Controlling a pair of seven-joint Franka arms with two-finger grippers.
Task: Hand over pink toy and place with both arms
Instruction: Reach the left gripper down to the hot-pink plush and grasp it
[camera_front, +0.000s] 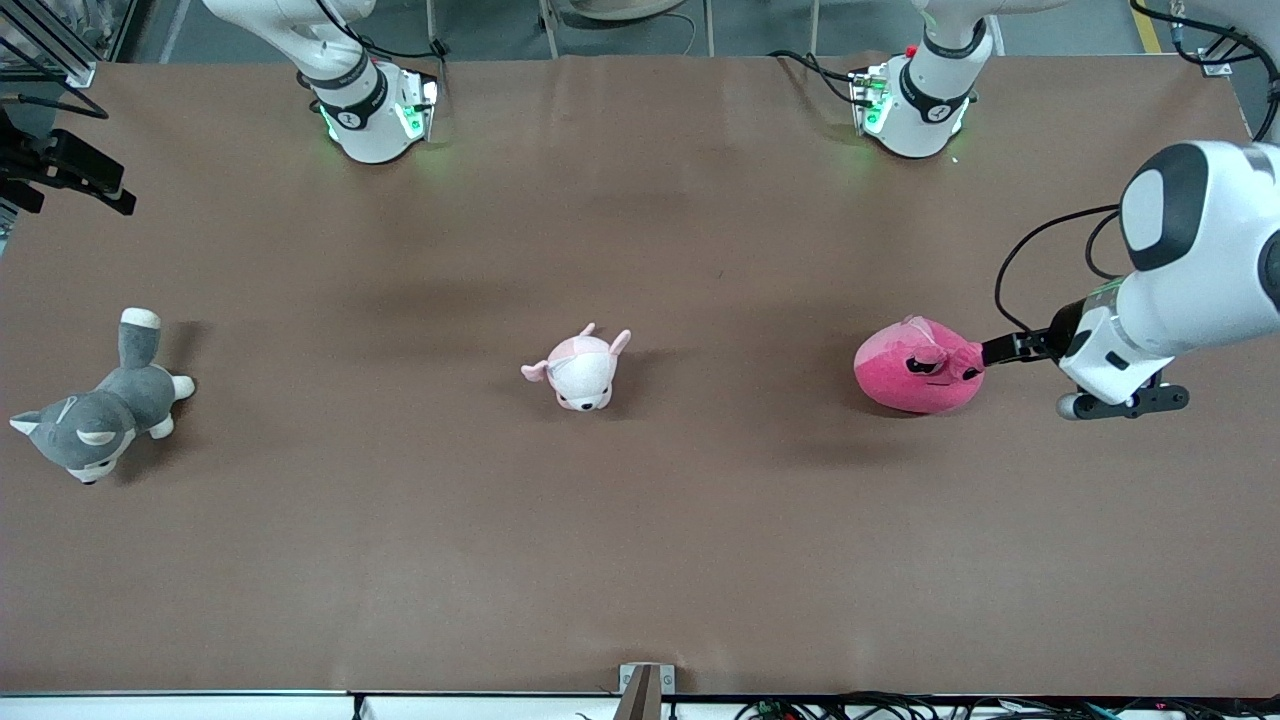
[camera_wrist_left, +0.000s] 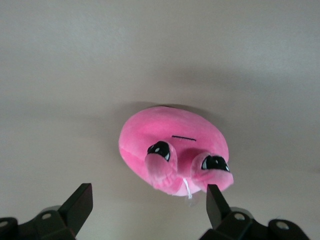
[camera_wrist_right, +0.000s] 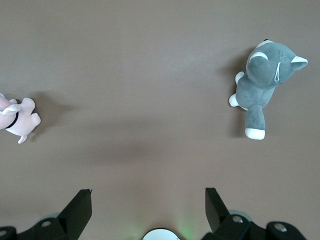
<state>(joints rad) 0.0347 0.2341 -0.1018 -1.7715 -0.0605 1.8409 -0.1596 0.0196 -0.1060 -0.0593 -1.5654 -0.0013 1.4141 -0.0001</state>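
Front view shows the husky plush (camera_front: 100, 412), the pale puppy plush (camera_front: 581, 372), then the pink toy (camera_front: 917, 365) toward the left arm's end of the table, well below the open, empty left gripper (camera_front: 1003, 349), while the right gripper (camera_wrist_right: 148, 212), also open, waits above the table.

A grey-and-white husky plush (camera_front: 95, 418) lay at the right arm's end of the brown table (camera_front: 640, 560); a pale pink puppy plush (camera_front: 580, 370) sat mid-table.

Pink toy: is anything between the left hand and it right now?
Nothing visible. The left hand is open well above the pink toy, with only bare table around it. The puppy lies well off toward the right arm's end, the husky farther still.
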